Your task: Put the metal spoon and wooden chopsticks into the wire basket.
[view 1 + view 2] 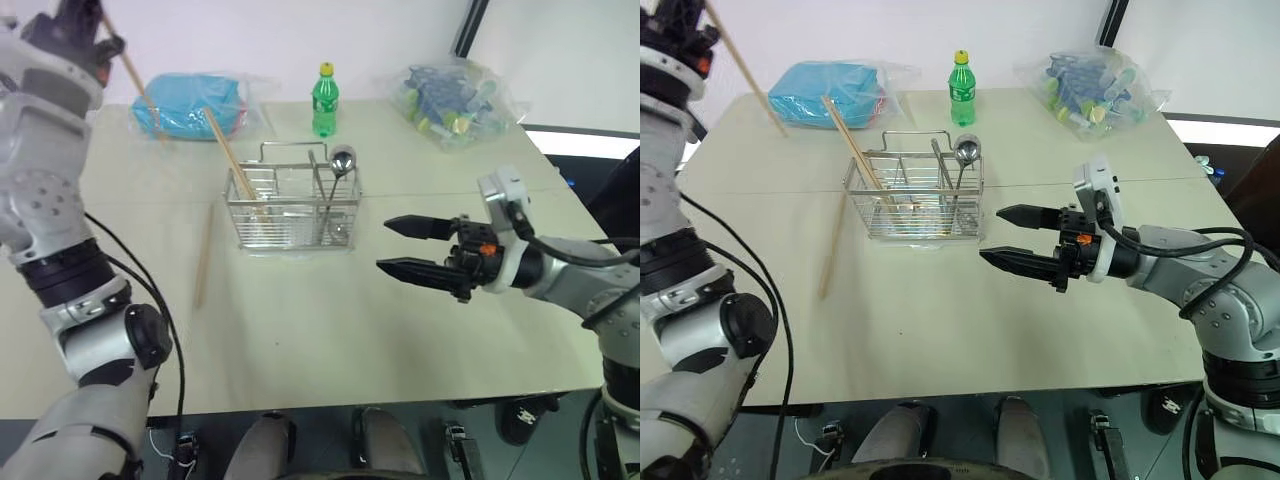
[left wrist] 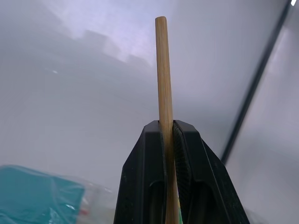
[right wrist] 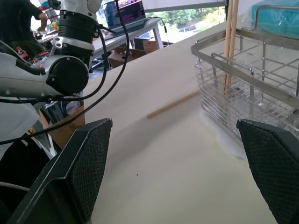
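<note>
Left gripper (image 1: 105, 45), clamped on a chopstick (image 1: 140, 90) held steeply slanted, probably must travel right to the wire basket (image 1: 292, 205); right gripper (image 1: 412, 247) gapes

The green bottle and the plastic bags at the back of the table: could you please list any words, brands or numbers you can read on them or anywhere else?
None can be read.
green bottle: its label is too small and blurred to make out.
bag with blue contents: no print that I can read.
bag of small items: any print is too small to tell.
wire basket, table: no text seen.
</note>
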You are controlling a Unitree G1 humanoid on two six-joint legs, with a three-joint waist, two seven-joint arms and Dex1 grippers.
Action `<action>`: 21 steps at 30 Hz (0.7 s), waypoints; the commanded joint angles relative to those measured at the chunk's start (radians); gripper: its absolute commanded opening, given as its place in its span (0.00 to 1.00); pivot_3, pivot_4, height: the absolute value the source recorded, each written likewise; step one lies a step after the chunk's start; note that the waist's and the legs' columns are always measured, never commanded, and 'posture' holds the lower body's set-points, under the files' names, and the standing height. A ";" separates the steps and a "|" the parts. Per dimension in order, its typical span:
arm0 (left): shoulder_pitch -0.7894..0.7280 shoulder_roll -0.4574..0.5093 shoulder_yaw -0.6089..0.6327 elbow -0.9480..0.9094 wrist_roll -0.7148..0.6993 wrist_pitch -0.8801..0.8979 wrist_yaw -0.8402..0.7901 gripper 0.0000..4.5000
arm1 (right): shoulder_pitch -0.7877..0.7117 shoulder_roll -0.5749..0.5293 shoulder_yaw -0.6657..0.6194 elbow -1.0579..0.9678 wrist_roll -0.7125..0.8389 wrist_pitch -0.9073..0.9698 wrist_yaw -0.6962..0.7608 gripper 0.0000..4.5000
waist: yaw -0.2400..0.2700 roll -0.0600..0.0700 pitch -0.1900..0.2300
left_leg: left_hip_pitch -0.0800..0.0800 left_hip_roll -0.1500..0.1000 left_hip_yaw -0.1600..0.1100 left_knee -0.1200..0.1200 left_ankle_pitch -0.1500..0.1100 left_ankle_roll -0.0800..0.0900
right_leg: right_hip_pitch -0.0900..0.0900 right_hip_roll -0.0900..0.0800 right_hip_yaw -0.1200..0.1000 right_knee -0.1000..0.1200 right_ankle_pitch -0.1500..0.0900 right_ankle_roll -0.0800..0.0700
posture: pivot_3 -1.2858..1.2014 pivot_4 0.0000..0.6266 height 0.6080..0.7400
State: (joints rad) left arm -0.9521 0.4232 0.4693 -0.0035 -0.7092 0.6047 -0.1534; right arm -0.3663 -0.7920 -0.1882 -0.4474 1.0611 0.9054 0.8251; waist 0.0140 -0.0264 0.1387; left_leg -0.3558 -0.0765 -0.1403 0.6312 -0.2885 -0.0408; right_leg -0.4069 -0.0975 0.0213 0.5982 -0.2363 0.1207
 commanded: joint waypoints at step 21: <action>0.077 -0.243 -0.181 0.089 0.152 -0.241 -0.043 0.95 | 0.010 0.010 -0.063 -0.045 0.031 -0.022 -0.098 0.98 | 0.000 0.000 0.000 | -0.001 0.000 0.001 0.000 0.001 -0.001 | 0.000 0.000 0.000 -0.001 0.000 0.000 | 0.52 0.24 0.97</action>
State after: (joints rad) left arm -0.8720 0.1767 0.2818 0.1349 -0.5386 0.3628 -0.1931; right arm -0.3506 -0.7840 -0.2139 -0.4683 1.0744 0.9022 0.7310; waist 0.0136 -0.0264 0.1388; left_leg -0.3564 -0.0764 -0.1390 0.6311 -0.2881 -0.0416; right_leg -0.4068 -0.0970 0.0214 0.5974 -0.2363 0.1208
